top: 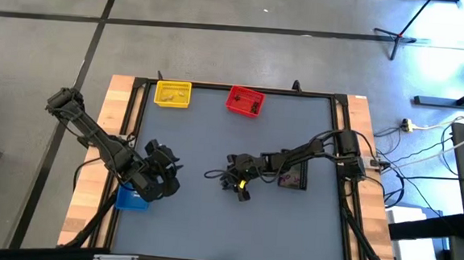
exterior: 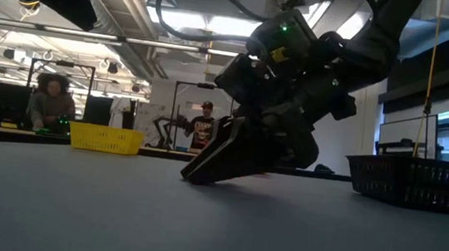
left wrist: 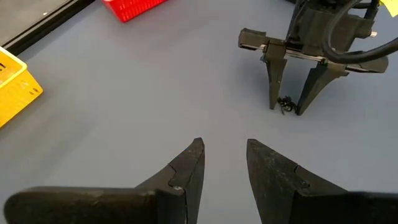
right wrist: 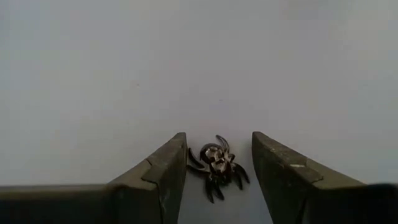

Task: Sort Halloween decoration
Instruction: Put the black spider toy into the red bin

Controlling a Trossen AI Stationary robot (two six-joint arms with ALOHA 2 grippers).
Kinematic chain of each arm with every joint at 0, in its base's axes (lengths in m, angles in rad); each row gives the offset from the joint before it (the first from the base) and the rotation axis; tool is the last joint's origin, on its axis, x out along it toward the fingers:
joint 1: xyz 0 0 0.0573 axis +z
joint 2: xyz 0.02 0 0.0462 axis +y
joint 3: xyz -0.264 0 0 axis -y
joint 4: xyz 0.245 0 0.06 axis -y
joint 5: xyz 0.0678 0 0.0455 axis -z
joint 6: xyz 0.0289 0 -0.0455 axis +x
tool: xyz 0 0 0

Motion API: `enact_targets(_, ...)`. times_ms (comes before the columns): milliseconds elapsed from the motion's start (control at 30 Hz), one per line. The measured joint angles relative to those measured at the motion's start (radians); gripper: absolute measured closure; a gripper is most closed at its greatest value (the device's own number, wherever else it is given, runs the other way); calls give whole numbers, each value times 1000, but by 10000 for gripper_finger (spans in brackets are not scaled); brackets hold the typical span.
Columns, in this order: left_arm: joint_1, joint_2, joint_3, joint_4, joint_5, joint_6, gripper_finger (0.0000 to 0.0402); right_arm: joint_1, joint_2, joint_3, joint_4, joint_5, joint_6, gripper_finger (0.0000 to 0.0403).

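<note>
right gripper (top: 237,184): centre of the high view, tipped down onto the mat. Right wrist view has both fingers (right wrist: 163,180) straddling a small dark spider trinket (right wrist: 217,168). Jaws spread, a visible gap only on its right side, its left legs right up against the left finger.
spider trinket: lies flat on the grey table (top: 210,225), legs splayed, body mottled dark and pale. Also seen in the left wrist view at right centre, a tiny dark speck (left wrist: 285,104) between the tips of the right gripper (left wrist: 288,111).
left gripper (top: 167,168): left-centre of the high view, above the mat, well apart from the spider. Its two fingers (left wrist: 186,171) sit at the bottom of the left wrist view, jaws parted, nothing between them.
low view: right gripper (exterior: 215,170) fills the middle of the frame, tips down at the table surface. Spider cannot be made out here.
yellow bin (top: 173,93): upper left of the high view, at the far table edge.
red bin (top: 245,101): just right of the yellow one, same edge.
blue bin (top: 131,199): lower left, partly under the left arm.
black bin (exterior: 419,181): right edge of the low view; contents not readable.
other trinkets: pale bits in the yellow bin, dark bits in the red one, too small to identify.
room: two people behind the table in the low view, left and centre background.
</note>
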Motion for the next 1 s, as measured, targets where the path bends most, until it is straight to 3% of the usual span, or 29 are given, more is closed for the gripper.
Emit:
enact_targets(500, 0, 0, 0, 0, 2, 0, 290, 1, 0, -2, -20, -2, -4, 309)
enact_targets(1000, 0, 0, 0, 0, 2, 0, 290, 1, -8, -4, 6, 2, -3, 318)
